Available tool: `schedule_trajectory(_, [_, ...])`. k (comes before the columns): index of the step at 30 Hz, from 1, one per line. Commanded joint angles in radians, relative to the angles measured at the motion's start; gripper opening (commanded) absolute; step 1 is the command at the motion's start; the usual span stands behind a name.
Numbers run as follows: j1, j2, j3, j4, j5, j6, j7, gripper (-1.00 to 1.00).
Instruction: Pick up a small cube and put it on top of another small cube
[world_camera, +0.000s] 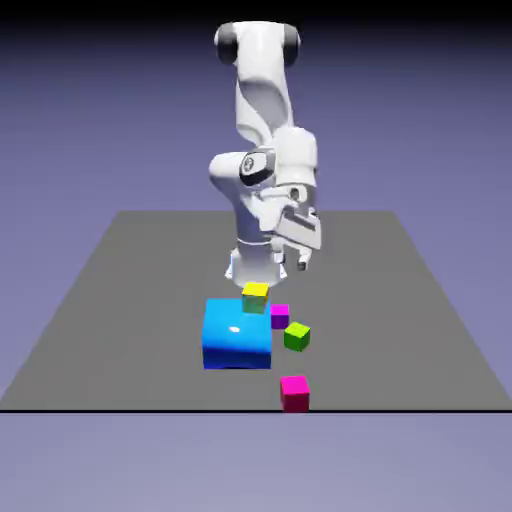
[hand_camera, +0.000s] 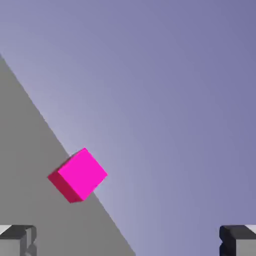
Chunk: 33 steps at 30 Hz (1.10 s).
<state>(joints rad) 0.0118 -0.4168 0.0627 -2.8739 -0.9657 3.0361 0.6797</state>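
Gray table, blue-violet backdrop, four small cubes and one big blue block

Flat and dark gray, the one table (world_camera: 140, 320) looks smooth and plain, with straight edges. Behind it is one soft blue-violet backdrop (world_camera: 70, 130) with no pattern.

I count four small cubes, each a different color, all with flat sides and sharp corners. The violet cube (world_camera: 281, 316), the one to pick up, is by the big blue block (world_camera: 237, 335), toward the exterior view's right. I cannot tell if they touch. The hot-pink cube (world_camera: 295, 393) is near the table's front edge, well apart from the violet one. Its top is bright pink and its side is darker red-pink. One green cube (world_camera: 297, 337) sits between those two, turned a bit. One yellow cube (world_camera: 256, 297) shows at the blue block's back corner, but I cannot tell what it rests on. The blue block is much bigger than the cubes, and it is shiny, with a small white shine spot on it.

I have one arm (world_camera: 262, 95), white and smooth with round, dark parts. My gripper (hand_camera: 128, 240) has two small gray fingers (hand_camera: 20, 241), wide apart, with nothing between them. I hang over the table, and my hand view shows just the hot-pink cube.
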Motion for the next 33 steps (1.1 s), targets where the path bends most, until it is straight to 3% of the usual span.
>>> schedule_trajectory(1, [0.0, 0.007, 0.003, -0.003, -0.044, 0.0, -0.003, 0.0])
schedule_trajectory(33, [0.0, 0.228, 0.093, -0.095, -1.435, -0.001, -0.091, 0.0])
